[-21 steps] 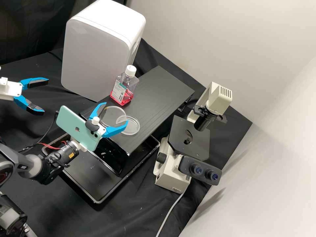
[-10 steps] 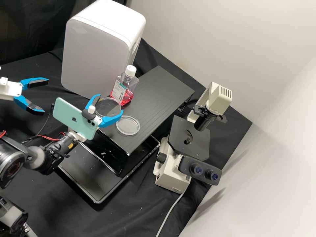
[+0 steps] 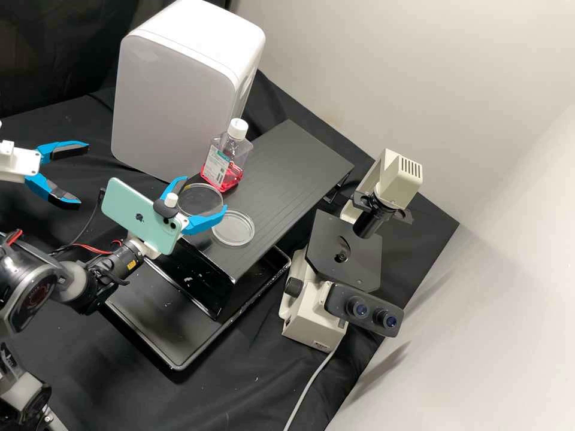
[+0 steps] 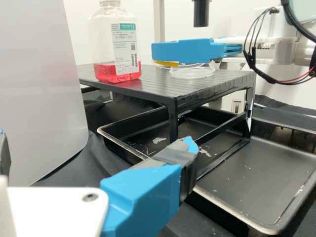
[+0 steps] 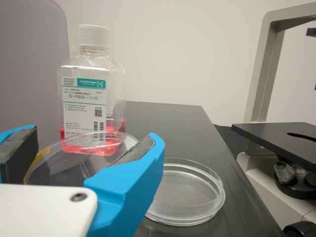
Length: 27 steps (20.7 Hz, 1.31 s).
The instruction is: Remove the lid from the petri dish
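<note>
The clear petri dish base (image 3: 232,228) lies uncovered on the black ribbed platform (image 3: 293,161). Its lid (image 3: 199,199) is held just above the platform, to the left of the base and near the bottle, with my right gripper (image 3: 195,203) shut on its rim. In the right wrist view the lid (image 5: 74,162) sits level between the blue fingers (image 5: 133,173), and the base (image 5: 185,195) lies beyond them. My left gripper (image 3: 78,173) stands open at the far left over the black cloth, holding nothing. The left wrist view shows the base (image 4: 193,73) under the other arm's finger (image 4: 187,50).
A bottle of pink liquid (image 3: 227,158) stands on the platform's left edge. Behind it is a white box (image 3: 179,84). A black tray (image 3: 179,335) lies under and in front of the platform. A microscope (image 3: 353,257) stands to the right.
The right gripper has carried the lid off the dish base, leftward toward the bottle, then settled slightly back. The base stays put. The left arm has not moved.
</note>
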Available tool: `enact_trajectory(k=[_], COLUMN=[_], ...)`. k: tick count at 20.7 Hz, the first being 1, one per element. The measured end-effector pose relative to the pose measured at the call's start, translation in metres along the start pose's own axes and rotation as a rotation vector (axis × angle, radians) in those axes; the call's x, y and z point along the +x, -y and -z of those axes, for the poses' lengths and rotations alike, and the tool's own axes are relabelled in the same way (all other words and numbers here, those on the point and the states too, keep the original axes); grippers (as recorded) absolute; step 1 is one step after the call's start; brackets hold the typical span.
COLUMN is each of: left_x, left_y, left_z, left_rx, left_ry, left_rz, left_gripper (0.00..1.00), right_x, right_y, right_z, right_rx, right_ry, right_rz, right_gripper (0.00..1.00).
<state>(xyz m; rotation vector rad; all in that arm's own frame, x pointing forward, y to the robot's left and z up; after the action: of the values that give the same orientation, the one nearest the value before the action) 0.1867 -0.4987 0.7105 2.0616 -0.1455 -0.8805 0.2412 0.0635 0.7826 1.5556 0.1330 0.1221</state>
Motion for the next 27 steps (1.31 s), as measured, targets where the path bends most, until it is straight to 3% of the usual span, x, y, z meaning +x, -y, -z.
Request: enact_trajectory(k=[6, 7, 23, 26, 27], left_x=[0.0, 0.0, 0.0015, 0.0011, 0.0008], left_y=[0.0, 0.0, 0.0011, 0.0004, -0.001], left_z=[0.0, 0.0, 0.0007, -0.0021, -0.0036], left_rx=[0.0, 0.0, -0.002, 0.007, 0.02], left_ry=[0.0, 0.0, -0.001, 0.007, 0.013], left_rz=[0.0, 0.0, 0.005, 0.001, -0.006], left_gripper=[1.0, 1.0, 1.0, 1.0, 1.0], right_x=[0.0002, 0.0002, 0.0001, -0.0019, -0.0033], right_y=[-0.0015, -0.0015, -0.002, -0.0048, -0.0054], right_z=[-0.0019, -0.0019, -0.0015, 0.0003, 0.0007], right_rx=[0.0, 0.0, 0.0, 0.002, 0.002], right_ry=[0.009, 0.009, 0.007, 0.001, -0.001], right_rz=[-0.007, -0.007, -0.009, -0.018, -0.02], right_gripper=[0.0, 1.0, 1.0, 1.0, 1.0])
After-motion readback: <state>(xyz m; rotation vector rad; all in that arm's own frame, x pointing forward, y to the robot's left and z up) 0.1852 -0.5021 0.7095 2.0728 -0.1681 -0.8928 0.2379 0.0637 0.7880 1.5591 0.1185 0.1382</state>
